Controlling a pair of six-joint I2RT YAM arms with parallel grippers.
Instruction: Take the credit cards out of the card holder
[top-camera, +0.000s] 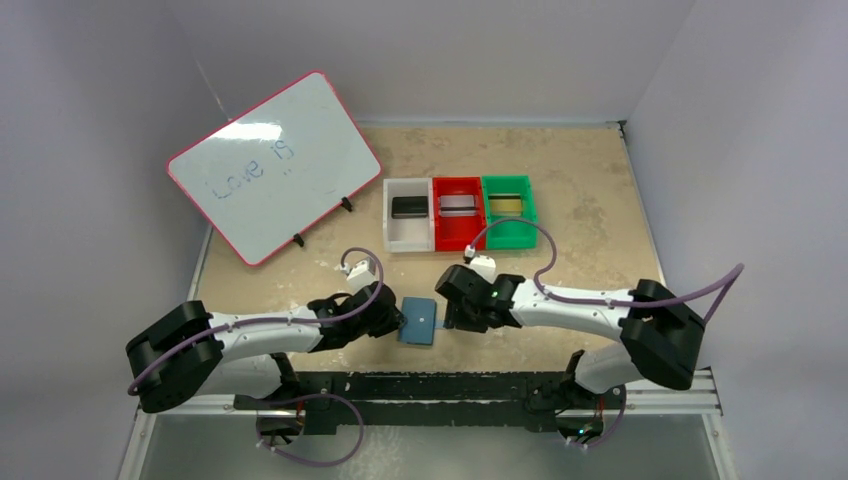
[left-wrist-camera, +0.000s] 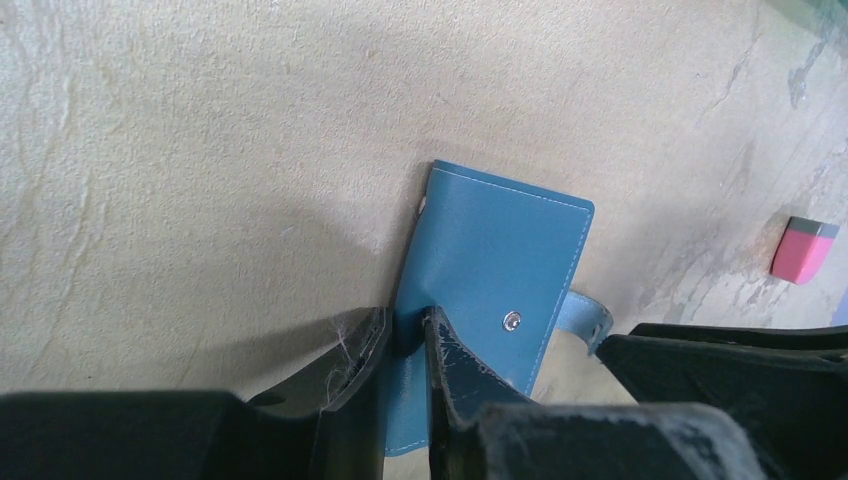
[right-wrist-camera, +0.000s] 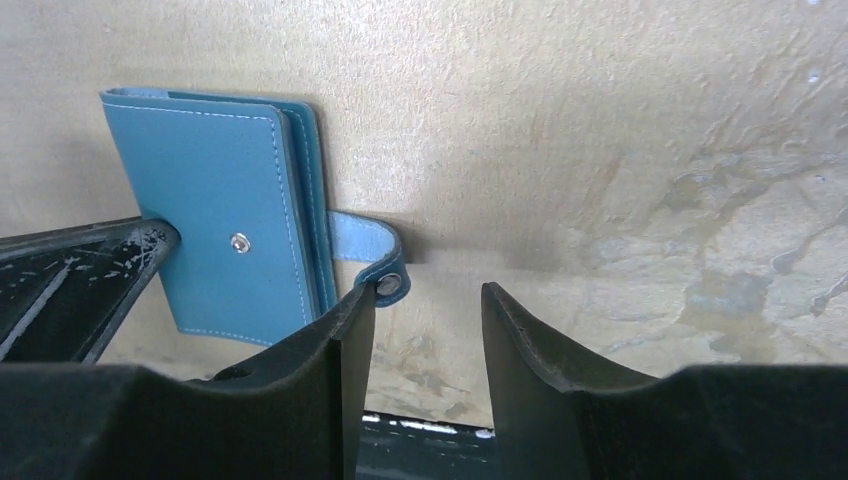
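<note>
Three bins (top-camera: 408, 236) (top-camera: 458, 236) (top-camera: 508, 233), three cards (top-camera: 408, 207) (top-camera: 457, 205) (top-camera: 507, 204) — one card holder (top-camera: 420, 322), one whiteboard (top-camera: 275, 165).

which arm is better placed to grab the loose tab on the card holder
Right, probably. The right gripper stands open with one finger beside the tab. The left gripper is shut on the card holder at its opposite edge, steadying it.

The card holder (right-wrist-camera: 215, 215) looks like smooth, matt blue leather with pale stitching and a shiny metal snap (right-wrist-camera: 240, 242). The counter (left-wrist-camera: 200, 150) is rough, mottled and matt. The left end effector (left-wrist-camera: 405, 328) is matt black plastic, scuffed whitish at its tips; the right end effector (right-wrist-camera: 425, 300) looks smoother. At upper left of the overhead view the whiteboard (top-camera: 275, 165) is glossy; the bins (top-camera: 458, 236) look like plastic.
</note>
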